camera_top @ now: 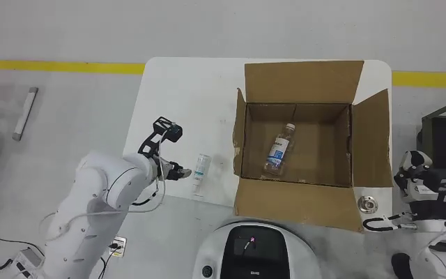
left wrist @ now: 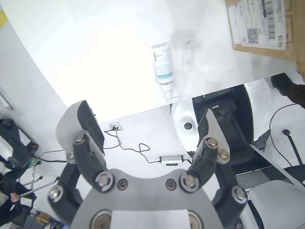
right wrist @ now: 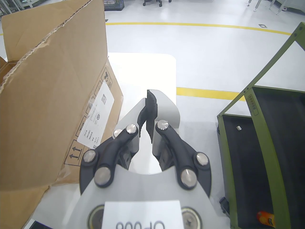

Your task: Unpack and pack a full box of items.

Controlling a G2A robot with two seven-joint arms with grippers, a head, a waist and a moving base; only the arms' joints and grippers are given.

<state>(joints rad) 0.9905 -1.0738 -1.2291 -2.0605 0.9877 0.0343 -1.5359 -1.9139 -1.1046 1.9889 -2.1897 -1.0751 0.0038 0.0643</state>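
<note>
Top view: the left arm bends in over the near-left edge of the table [camera_top: 188,97], with the left gripper [camera_top: 180,171] just beside a small bottle [camera_top: 201,174] lying outside the box [camera_top: 300,202]; a second bottle [camera_top: 279,148] lies inside the box. Left wrist view: its jaws gape wide and empty, and the small bottle [left wrist: 163,64] lies flat beyond the fingertips. Right wrist view: the right gripper [right wrist: 149,110] is pinched closed on nothing, alongside the box [right wrist: 52,84].

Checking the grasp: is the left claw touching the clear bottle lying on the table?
Apart. The left wrist view shows the open left claw short of the clear bottle, with bare table between them.
</note>
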